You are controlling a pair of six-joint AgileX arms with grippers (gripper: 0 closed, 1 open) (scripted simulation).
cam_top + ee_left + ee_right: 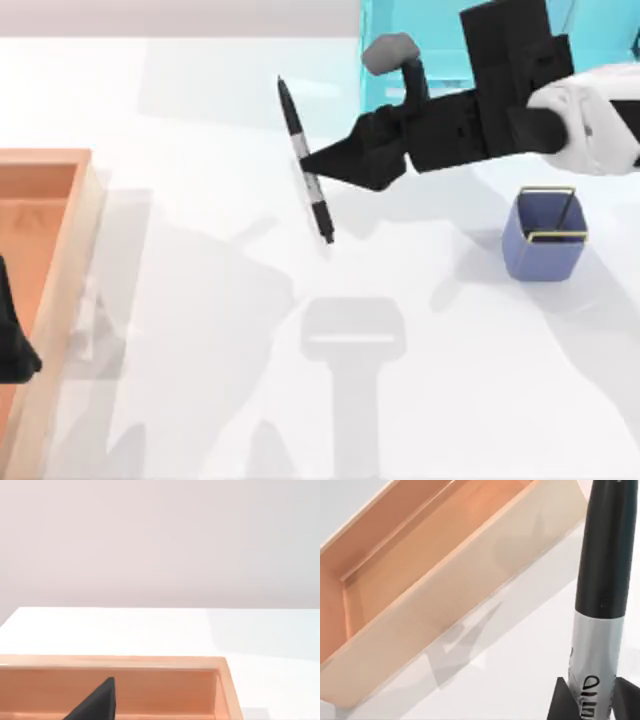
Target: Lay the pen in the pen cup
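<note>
Right end effector (312,166): It is over the middle of the worktop, near the back. Its two fingers are squeezed on the pen, one on each side of the grey barrel. You can see both finger tips hugging the barrel in the right wrist view.
Pen (303,160): It is held around its middle. From above it looks tilted, with one black end toward the back and the other toward the front. I think it is up off the worktop, because a soft shadow sits apart from it.
Pen cup (545,240): The little blue cup with the gold wire rim stands on the right side of the worktop. It is upright and its mouth is open. It is well apart from the pen.
Step now: I think you are carrying the pen over to the cup.
How to do it well: Keep your squeeze firm so the pen does not slip. Move to the right, high enough to pass over the rim. Get the lower black end right above the mouth. Go down slowly, then let go.
Watch out: The pen is longer than the cup is tall, so it will lean on the rim. A bump may tip the cup.
Left end effector (12,340): It waits over the wooden tray (60,260) at the left edge. You cannot tell if its fingers are apart or together.
</note>
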